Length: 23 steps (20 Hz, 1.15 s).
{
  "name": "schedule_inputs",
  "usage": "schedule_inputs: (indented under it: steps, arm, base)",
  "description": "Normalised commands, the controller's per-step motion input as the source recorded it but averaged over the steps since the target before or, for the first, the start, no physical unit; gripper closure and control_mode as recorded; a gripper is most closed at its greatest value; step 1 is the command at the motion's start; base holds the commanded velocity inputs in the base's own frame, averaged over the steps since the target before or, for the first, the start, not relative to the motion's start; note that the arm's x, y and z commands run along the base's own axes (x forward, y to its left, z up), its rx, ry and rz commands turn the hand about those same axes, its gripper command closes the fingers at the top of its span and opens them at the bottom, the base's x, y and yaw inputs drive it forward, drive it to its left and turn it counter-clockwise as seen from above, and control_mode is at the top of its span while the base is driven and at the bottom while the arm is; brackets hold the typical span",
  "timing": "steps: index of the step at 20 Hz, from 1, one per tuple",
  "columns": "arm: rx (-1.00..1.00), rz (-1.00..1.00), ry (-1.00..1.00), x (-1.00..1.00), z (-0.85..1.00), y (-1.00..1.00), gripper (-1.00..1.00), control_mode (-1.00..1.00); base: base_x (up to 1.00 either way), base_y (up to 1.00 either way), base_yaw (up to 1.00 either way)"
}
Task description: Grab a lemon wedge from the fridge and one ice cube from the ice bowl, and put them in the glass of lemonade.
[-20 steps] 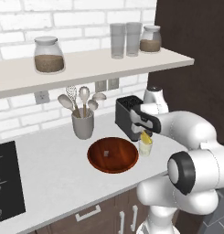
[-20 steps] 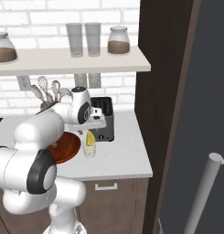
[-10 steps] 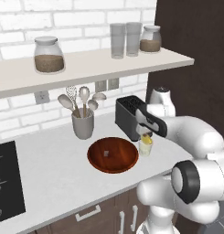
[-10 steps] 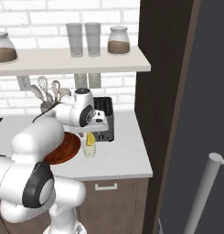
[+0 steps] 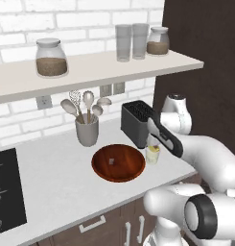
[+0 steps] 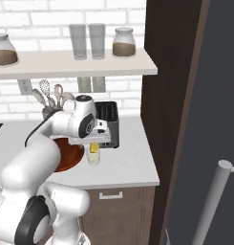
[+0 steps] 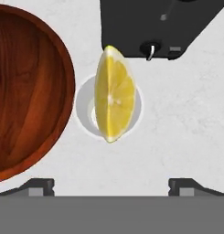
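Hovering above the glass of lemonade, gripper spread wide and empty.
Lemon wedge lying across the rim, long axis 12 to 6; ice bowl at 9, ice cube inside.

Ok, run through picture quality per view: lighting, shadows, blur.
Left base view: flat even light, soft shadow inside the ice bowl, nothing blurred. Right base view: the fridge side reads dark. Hand view: sharp, lemon wedge bright, faint shadow ringing the glass of lemonade.
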Motion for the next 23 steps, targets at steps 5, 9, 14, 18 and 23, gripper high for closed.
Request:
schedule_inputs:
  steps: [5, 9, 14, 18, 23]
  arm:
    - [0.0, 0.04, 0.03, -0.4, 0.31, 0.1, -1.0, -1.0]
    - [0.03, 0.02, 0.04, -0.62, 0.55, 0.18, -1.0, -1.0]
    - [0.03, 0.0, 0.02, -0.74, 0.67, 0.31, -1.0, -1.0]
    - [0.02, 0.01, 0.0, -0.66, 0.68, 0.4, -1.0, -1.0]
    - [0.13, 0.0, 0.0, -0.9, 0.78, 0.17, -1.0, -1.0]
  base:
    - [0.0, 0.0, 0.0]
    - [0.0, 0.0, 0.0]
    - [0.0, 0.0, 0.0]
    - [0.0, 0.0, 0.0]
    - [0.0, 0.0, 0.0]
